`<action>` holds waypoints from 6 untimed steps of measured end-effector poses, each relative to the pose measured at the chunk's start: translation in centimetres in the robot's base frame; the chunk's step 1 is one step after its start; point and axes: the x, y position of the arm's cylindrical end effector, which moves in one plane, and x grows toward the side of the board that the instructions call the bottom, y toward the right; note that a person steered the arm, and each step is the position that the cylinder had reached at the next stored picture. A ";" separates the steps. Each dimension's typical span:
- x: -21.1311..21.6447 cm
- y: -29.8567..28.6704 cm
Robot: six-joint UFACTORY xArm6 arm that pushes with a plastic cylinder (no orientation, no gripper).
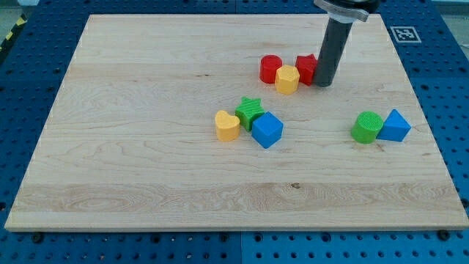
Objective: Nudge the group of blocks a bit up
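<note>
My tip (323, 83) rests on the board at the right side of a red block (305, 67), touching it. To the left of that block sit a yellow hexagonal block (286, 79) and a red cylinder (271, 69), the three packed together near the view's top. Lower, near the board's middle, a yellow heart block (227, 125), a green star block (250, 111) and a blue cube (267, 130) form another cluster. At the view's right a green cylinder (366, 127) touches a blue triangular block (395, 126).
The wooden board (146, 88) lies on a blue perforated table (451, 88). A black-and-white marker tag (404, 33) sits at the view's top right, off the board.
</note>
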 end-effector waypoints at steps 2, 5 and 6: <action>4.9 -1.5; 3.5 -4.4; 2.8 -8.8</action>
